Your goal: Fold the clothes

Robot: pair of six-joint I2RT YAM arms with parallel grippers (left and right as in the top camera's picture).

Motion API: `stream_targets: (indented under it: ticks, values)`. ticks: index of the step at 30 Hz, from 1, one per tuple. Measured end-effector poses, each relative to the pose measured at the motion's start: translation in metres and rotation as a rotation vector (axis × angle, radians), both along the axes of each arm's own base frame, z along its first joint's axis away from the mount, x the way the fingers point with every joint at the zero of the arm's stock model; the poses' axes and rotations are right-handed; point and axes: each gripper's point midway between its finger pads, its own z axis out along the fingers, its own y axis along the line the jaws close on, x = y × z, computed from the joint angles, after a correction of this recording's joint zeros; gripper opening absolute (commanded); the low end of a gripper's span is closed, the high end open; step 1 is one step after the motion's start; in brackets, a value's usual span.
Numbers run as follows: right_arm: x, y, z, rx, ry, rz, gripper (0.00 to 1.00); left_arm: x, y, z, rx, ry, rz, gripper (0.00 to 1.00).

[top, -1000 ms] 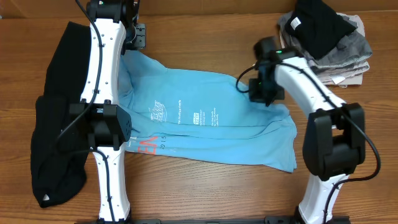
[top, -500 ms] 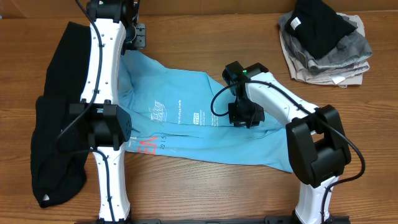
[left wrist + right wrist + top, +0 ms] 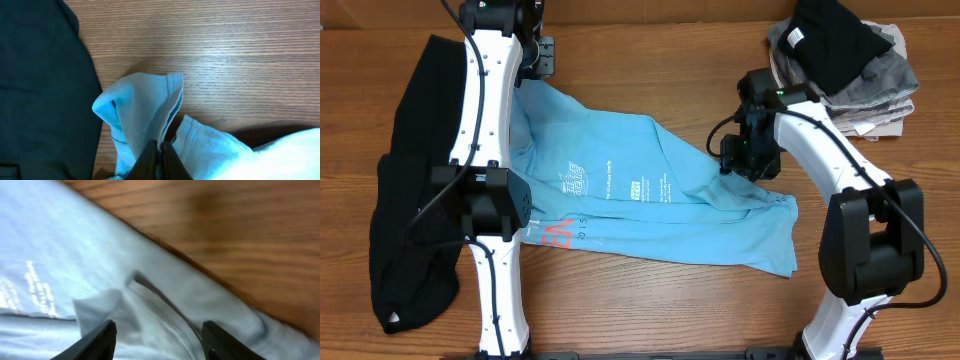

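While my left claw (image 3: pixel 160 146) is clenched on a bunched edge of the blue T-shirt (image 3: pixel 650 200) near the table's (image 3: pixel 670 310) far left, I see my right claw (image 3: pixel 157 335) released, empty, over the shirt's right side, shirt lying rumpled mid-table.

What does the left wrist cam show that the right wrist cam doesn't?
Left wrist only: the left gripper shut on a bunched, hemmed edge of the light blue T-shirt, with a black garment lying beside it. Right wrist only: the right gripper open above the shirt, nothing between its fingers, and the small white print at the left. Both: the blue shirt lying on the wooden table.
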Motion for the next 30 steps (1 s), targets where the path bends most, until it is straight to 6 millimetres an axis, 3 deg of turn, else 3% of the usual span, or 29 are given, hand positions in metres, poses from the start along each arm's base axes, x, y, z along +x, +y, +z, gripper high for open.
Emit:
stream_targets:
  ticks: [9, 13, 17, 20, 26, 30]
  values:
    - [-0.011, 0.015, -0.036, 0.075, -0.031, 0.101, 0.57, 0.000, 0.000, 0.000, 0.000, 0.000, 0.000, 0.04]
    - [-0.008, 0.016, -0.043, 0.083, -0.061, 0.112, 0.50, 0.000, 0.000, 0.000, 0.000, -0.001, 0.000, 0.04]
    - [-0.006, 0.017, -0.044, 0.090, -0.084, 0.119, 0.35, 0.000, 0.000, 0.000, 0.000, 0.000, 0.000, 0.04]
    - [-0.004, 0.018, -0.044, 0.093, -0.093, 0.127, 0.04, 0.000, 0.000, 0.000, 0.000, 0.000, 0.000, 0.04]
    - [-0.005, 0.012, -0.042, 0.095, -0.072, 0.100, 0.04, 0.000, 0.000, 0.000, 0.000, 0.000, 0.000, 0.04]
    - [0.011, 0.003, -0.025, 0.100, -0.098, 0.065, 0.04, 0.000, 0.000, 0.000, 0.000, 0.000, 0.000, 0.04]
